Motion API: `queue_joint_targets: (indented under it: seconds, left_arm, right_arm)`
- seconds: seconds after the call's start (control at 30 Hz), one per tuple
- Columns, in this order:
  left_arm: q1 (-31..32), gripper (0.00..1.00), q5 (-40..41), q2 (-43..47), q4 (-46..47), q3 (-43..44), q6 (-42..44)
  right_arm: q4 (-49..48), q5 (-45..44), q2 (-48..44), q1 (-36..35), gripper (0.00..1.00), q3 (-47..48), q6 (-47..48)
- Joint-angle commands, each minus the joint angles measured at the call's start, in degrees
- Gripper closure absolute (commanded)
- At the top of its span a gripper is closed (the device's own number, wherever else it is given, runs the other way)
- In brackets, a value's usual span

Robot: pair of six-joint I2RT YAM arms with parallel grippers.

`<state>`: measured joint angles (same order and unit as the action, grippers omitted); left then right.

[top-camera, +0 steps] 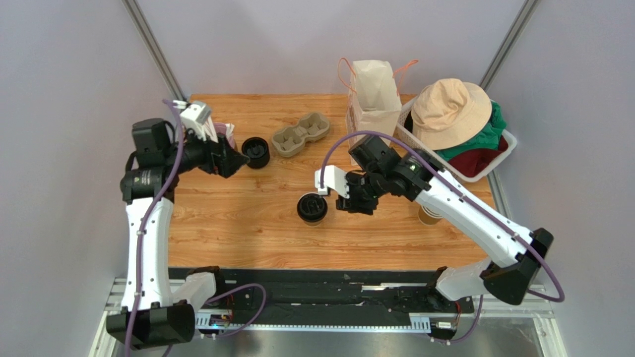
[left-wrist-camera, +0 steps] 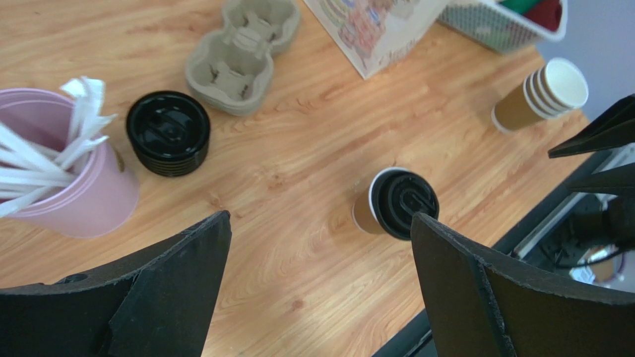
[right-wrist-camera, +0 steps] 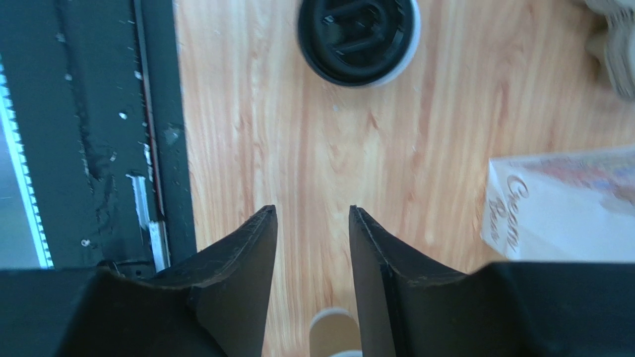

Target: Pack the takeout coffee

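The takeout coffee (top-camera: 311, 208), a brown paper cup under a black lid, stands upright in the middle of the table near the front edge. In the left wrist view the cup (left-wrist-camera: 395, 202) shows a sliver of white rim beside the lid. My right gripper (top-camera: 340, 202) hovers just right of the cup, apart from it. Its jaws are partly open with bare wood and part of the stacked cups showing between them (right-wrist-camera: 313, 212), and the lid (right-wrist-camera: 359, 37) lies ahead of the tips. My left gripper (top-camera: 240, 161) hangs wide open and holds nothing (left-wrist-camera: 320, 223) at the back left.
A pile of black lids (top-camera: 256, 152) and a grey pulp cup carrier (top-camera: 301, 134) sit at the back. A pink tumbler of white sticks (left-wrist-camera: 67, 178) stands far left. A paper bag (top-camera: 375, 97), a white basket (top-camera: 507, 145) with a hat, and stacked lidless cups (left-wrist-camera: 540, 93) occupy the right.
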<state>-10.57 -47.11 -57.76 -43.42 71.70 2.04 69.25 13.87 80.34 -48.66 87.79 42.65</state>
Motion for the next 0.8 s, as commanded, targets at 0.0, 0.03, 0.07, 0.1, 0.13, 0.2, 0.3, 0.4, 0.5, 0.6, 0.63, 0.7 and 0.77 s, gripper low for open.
queue_joint_targets:
  seconds: [0.0, 0.03, 0.07, 0.1, 0.13, 0.2, 0.3, 0.4, 0.5, 0.6, 0.63, 0.7, 0.77]
  left_arm:
    - [5.2, 0.01, 7.1, -5.1, -3.2, 0.7, 4.6]
    - [5.2, 0.01, 6.9, -6.7, -2.9, 0.4, 4.3]
    - [5.1, 0.01, 6.8, -7.2, -2.1, 0.0, 4.1]
    - [5.2, 0.01, 6.8, -7.4, -1.7, -0.1, 3.5]
    - [5.2, 0.01, 6.8, -7.2, -1.1, -0.3, 3.3]
    - [5.1, 0.01, 6.7, -6.3, -0.3, -0.3, 3.2]
    - [5.1, 0.01, 7.1, -5.0, -0.1, -0.9, 3.5]
    - [5.1, 0.01, 8.2, -3.3, 0.8, -2.4, 3.6]
    - [5.1, 0.01, 9.2, -1.8, 1.3, -3.2, 3.8]
    - [5.1, 0.01, 9.4, -1.2, 1.5, -3.3, 3.8]
    - [5.1, 0.01, 9.4, -1.1, 1.5, -3.5, 3.8]
    - [5.1, 0.01, 9.5, -0.9, 1.8, -3.6, 3.8]
    - [5.1, 0.01, 9.7, -0.8, 2.1, -3.9, 3.7]
  right_arm:
    - [-13.2, 12.1, -4.5, 0.1, 0.57, -8.1, 5.0]
    - [-14.2, 13.1, -4.7, 0.1, 0.58, -8.9, 5.3]
    - [-15.4, 15.1, -4.3, 0.1, 0.61, -9.2, 5.4]
    - [-16.8, 16.5, -3.9, 0.1, 0.61, -9.3, 5.8]
    - [-17.2, 17.8, -3.3, 0.1, 0.62, -9.5, 6.9]
    - [-19.4, 21.1, -0.9, 0.1, 0.64, -9.4, 7.4]
    - [-20.8, 22.9, 3.6, 0.1, 0.65, -7.5, 6.7]
    - [-20.7, 23.8, 7.8, 0.0, 0.63, -5.0, 6.9]
    - [-20.7, 25.5, 10.4, 0.0, 0.61, -3.6, 6.8]
    - [-20.9, 25.7, 11.9, 0.1, 0.59, -2.9, 6.7]
    - [-20.9, 25.4, 12.3, -0.1, 0.57, -3.0, 6.7]
    - [-21.7, 24.5, 12.4, -0.1, 0.57, -3.4, 6.7]
    - [-21.9, 23.9, 12.6, -0.1, 0.57, -4.2, 6.8]
